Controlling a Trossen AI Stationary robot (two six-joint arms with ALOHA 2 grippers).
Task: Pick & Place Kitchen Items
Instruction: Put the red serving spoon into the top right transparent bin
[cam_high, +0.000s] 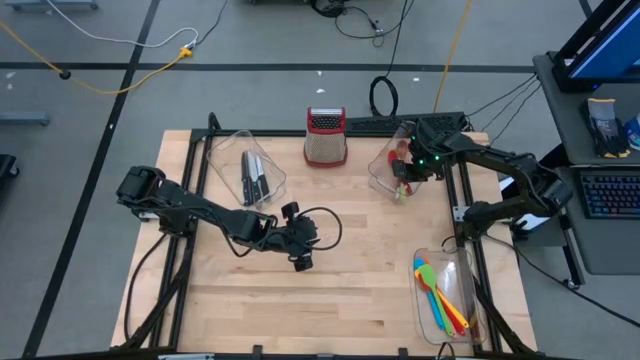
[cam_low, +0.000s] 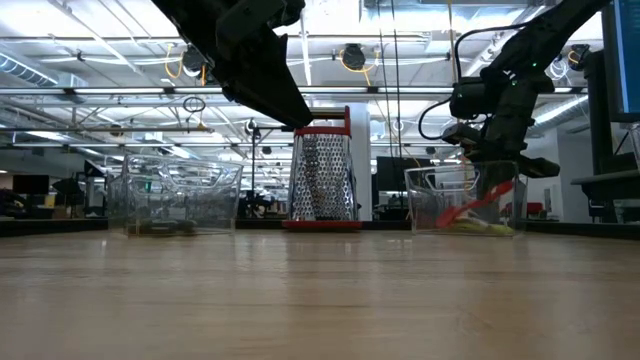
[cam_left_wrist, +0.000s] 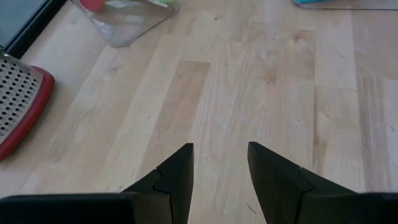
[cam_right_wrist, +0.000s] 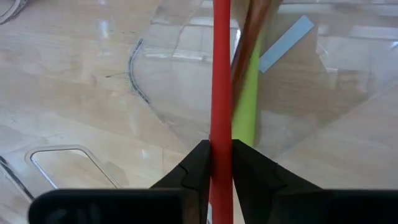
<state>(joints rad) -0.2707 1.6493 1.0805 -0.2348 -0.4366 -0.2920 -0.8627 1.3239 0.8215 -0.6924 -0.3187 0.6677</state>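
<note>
Pale wood planks make up the worktop (cam_high: 330, 300) in the high view. At its far left a clear bin (cam_high: 245, 170) holds black-handled knives (cam_high: 253, 178); a metal grater (cam_high: 326, 137) with a red top stands at far centre; a second clear bin (cam_high: 398, 165) at far right holds red and green spoons (cam_high: 402, 172); a third bin (cam_high: 448, 295) at near right holds coloured spatulas (cam_high: 440, 297). The left claw (cam_high: 303, 262) hangs over bare wood near the middle. The right claw (cam_high: 410, 180) is at the spoon bin.

In the low view the grater (cam_low: 321, 172) stands between the knife bin (cam_low: 175, 198) and the spoon bin (cam_low: 467, 200), where a red spoon (cam_low: 475, 208) leans tilted under the right arm.

In the left wrist view the left claw (cam_left_wrist: 221, 163) has its fingers apart over bare wood, holding nothing.

In the right wrist view the right claw (cam_right_wrist: 221, 163) is part open around the red spoon handle (cam_right_wrist: 221, 81), beside a green handle (cam_right_wrist: 245, 109) and a brown one (cam_right_wrist: 250, 37) inside the clear bin (cam_right_wrist: 180, 68).
</note>
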